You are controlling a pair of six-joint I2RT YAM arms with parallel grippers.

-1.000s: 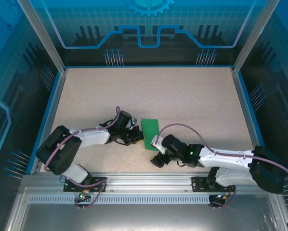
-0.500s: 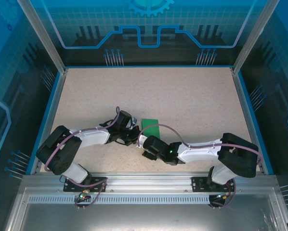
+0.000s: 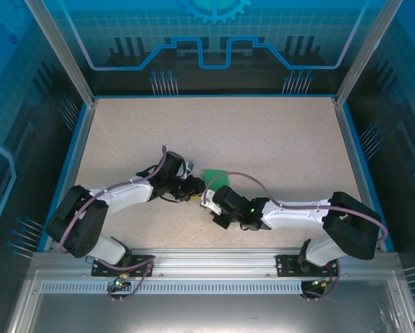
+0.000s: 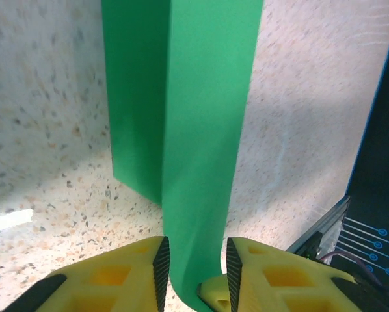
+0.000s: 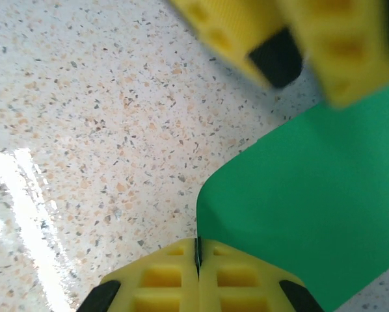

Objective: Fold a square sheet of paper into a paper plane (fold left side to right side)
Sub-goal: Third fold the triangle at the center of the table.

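Sitting inside parted L claw (image 4: 194, 263): green sq sheet (image 4: 207, 97).

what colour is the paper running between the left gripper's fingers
The paper is plain bright green, best seen in the left wrist view.

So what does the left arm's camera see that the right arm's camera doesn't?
Left wrist camera: the left claw open, with a long folded strip of green paper running up through it, and a dark side wall. Right wrist camera: the right claw shut tight beside a rounded paper edge, plus blurry yellow fingers of the other claw up top. Both: green paper on the speckled table.
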